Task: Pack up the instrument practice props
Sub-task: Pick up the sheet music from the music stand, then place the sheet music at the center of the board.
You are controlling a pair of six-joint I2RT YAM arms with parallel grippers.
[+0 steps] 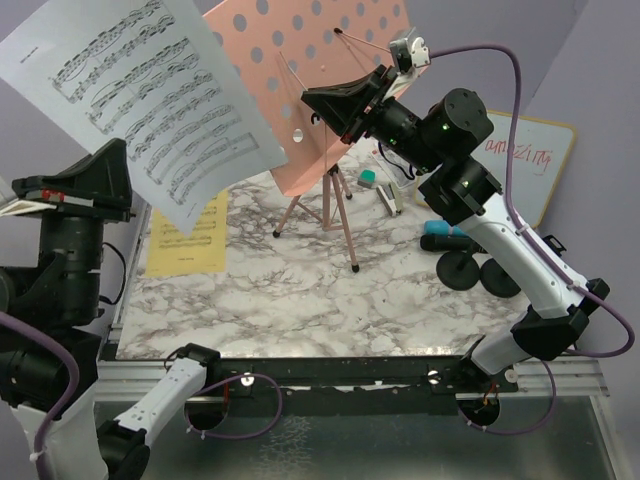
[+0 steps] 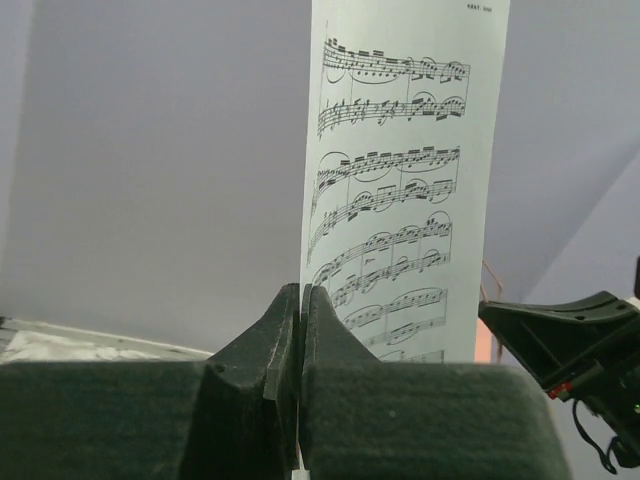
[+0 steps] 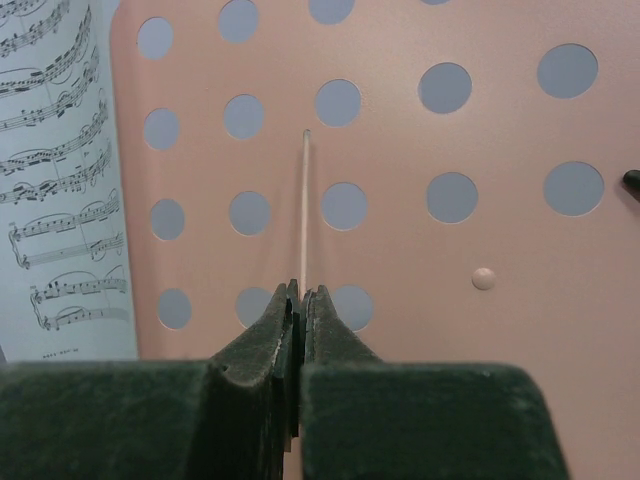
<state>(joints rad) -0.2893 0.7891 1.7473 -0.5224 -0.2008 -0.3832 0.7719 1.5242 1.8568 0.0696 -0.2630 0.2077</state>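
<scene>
My left gripper [image 1: 118, 152] is shut on the lower edge of a printed sheet-music page [image 1: 150, 95] and holds it up in the air at the left; the left wrist view shows the jaws [image 2: 301, 290] clamped on that page [image 2: 400, 180]. The pink perforated music rack [image 1: 300, 160] stands on its tripod legs [image 1: 345, 225] at the back of the table. My right gripper [image 1: 318, 102] is at the rack's face [image 3: 400, 130], shut [image 3: 302, 290] on a thin wire page retainer [image 3: 305, 200]. A blue microphone [image 1: 440, 242] and two black round bases [image 1: 462, 270] lie at the right. The black microphone lies just in front of the blue one.
A yellow sheet [image 1: 185, 240] lies on the marble table [image 1: 300, 300] at the left. A stapler [image 1: 390, 200] and green eraser [image 1: 367, 180] lie behind the rack. A whiteboard [image 1: 520, 160] leans at the back right.
</scene>
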